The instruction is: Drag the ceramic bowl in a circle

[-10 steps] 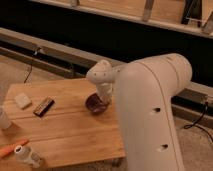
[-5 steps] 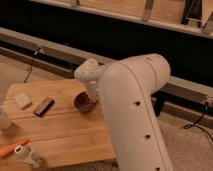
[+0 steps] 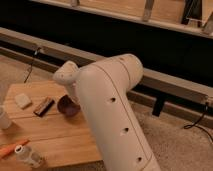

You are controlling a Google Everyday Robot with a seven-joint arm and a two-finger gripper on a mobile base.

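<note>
The ceramic bowl (image 3: 66, 106), small, dark maroon and glossy, rests on the wooden table (image 3: 65, 142) near its middle back. My gripper (image 3: 75, 100) comes down from the white wrist (image 3: 67, 75) onto the bowl's right rim and is shut on it. The thick white arm (image 3: 112, 115) hides most of the hand and the bowl's right side.
A dark brown bar (image 3: 44, 106) lies just left of the bowl, and a pale block (image 3: 22, 100) lies further left. A white cup (image 3: 2, 120) stands at the left edge. An orange item (image 3: 10, 149) and a white bottle (image 3: 29, 156) lie front left. A dark wall rail runs behind.
The bowl has slid left across the table together with the gripper, closer to the dark bar. The arm has swung left with it.
</note>
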